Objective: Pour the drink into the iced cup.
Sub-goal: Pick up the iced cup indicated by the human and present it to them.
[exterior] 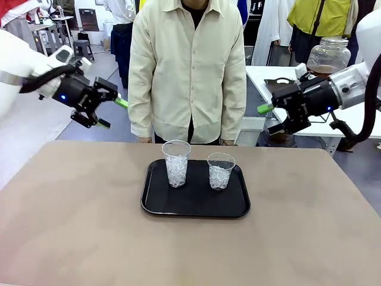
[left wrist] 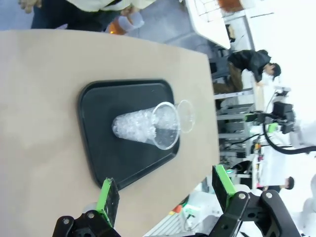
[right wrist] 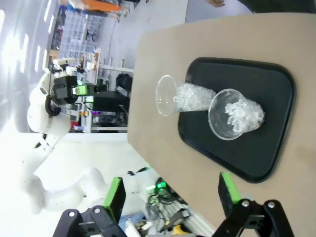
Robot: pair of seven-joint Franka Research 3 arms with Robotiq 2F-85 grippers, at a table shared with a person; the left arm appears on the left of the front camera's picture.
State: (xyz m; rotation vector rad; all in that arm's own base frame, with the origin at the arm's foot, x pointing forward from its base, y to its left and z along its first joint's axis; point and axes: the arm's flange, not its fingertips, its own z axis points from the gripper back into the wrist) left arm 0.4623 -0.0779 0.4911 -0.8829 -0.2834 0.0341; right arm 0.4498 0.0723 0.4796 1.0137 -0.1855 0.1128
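Amber-brown and tea-like, the drink (exterior: 324,69) sits low in a big round clear glass jar (exterior: 328,52). The jar stands on a white side table (exterior: 268,77) behind the right arm, off the tan table (exterior: 71,226) we share with the person (exterior: 187,65).

We judge the jar heavy, smooth and breakable, with liquid that will slosh. Its narrower neck under the lid looks the surest hold.

Two clear plastic tumblers packed with ice, the left iced cup (exterior: 176,164) and the right iced cup (exterior: 221,171), stand upright side by side on a flat black tray (exterior: 196,208) mid-table. They look thin and easy to crush.

Our left gripper (exterior: 113,113) and right gripper (exterior: 268,118) hover raised at either side, fingers spread wide and holding nothing. Both are well apart from the cups. The jar lies beyond the right gripper, untouched.
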